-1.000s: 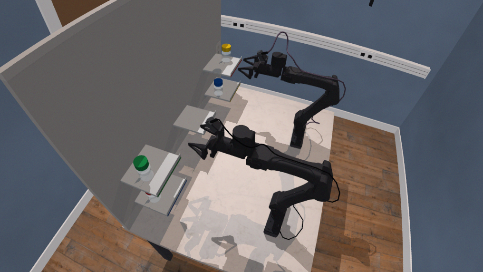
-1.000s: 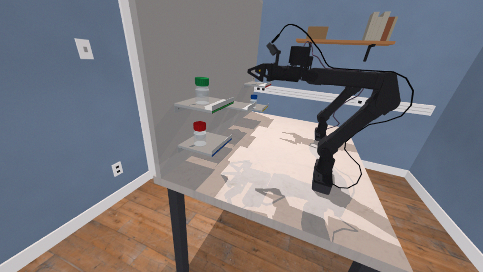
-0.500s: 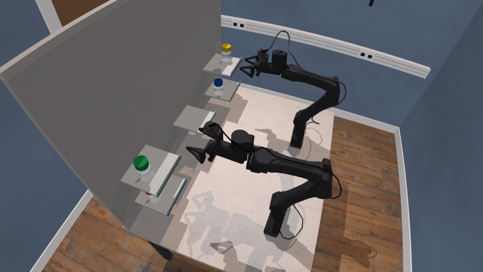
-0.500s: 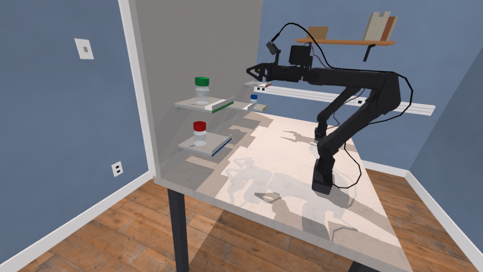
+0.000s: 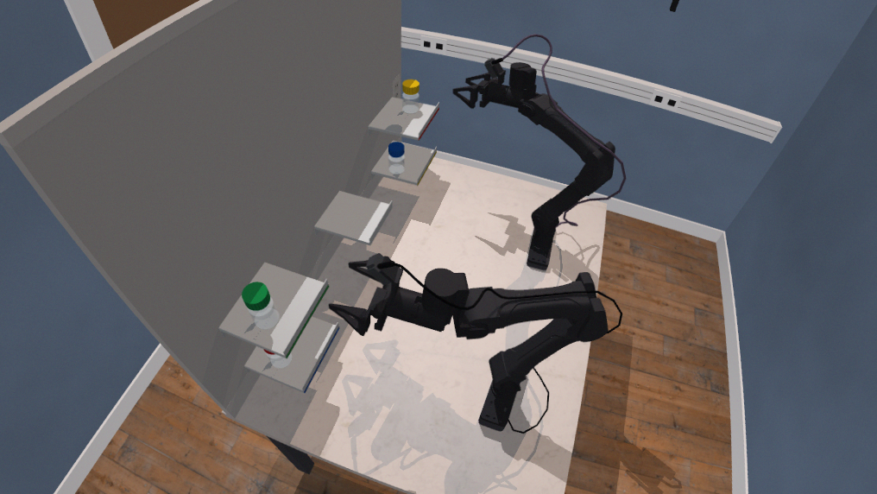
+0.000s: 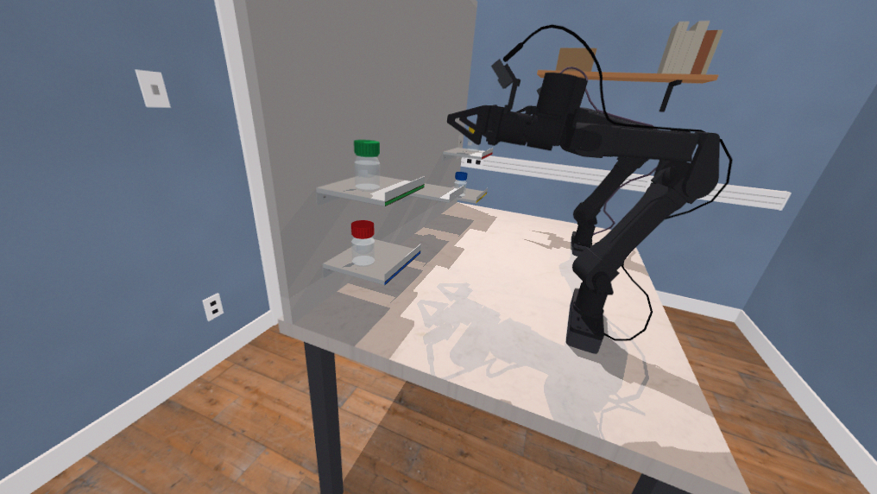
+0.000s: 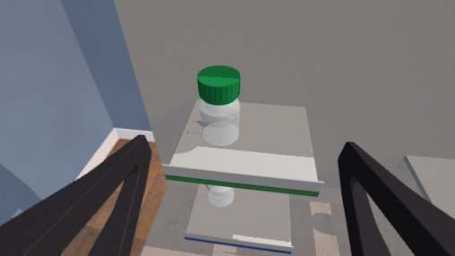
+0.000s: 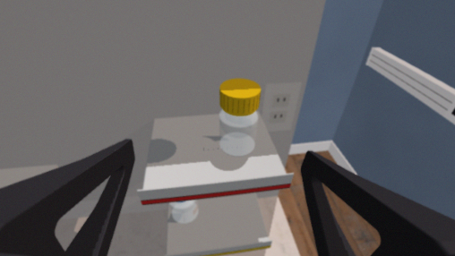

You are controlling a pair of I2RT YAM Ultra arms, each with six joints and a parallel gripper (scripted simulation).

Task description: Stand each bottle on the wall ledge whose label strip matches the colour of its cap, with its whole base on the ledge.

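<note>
Red cap (image 5: 269, 351) mostly hidden under green-strip ledge (image 5: 257, 307) (image 6: 362, 192) (image 7: 269, 130), top view.
</note>
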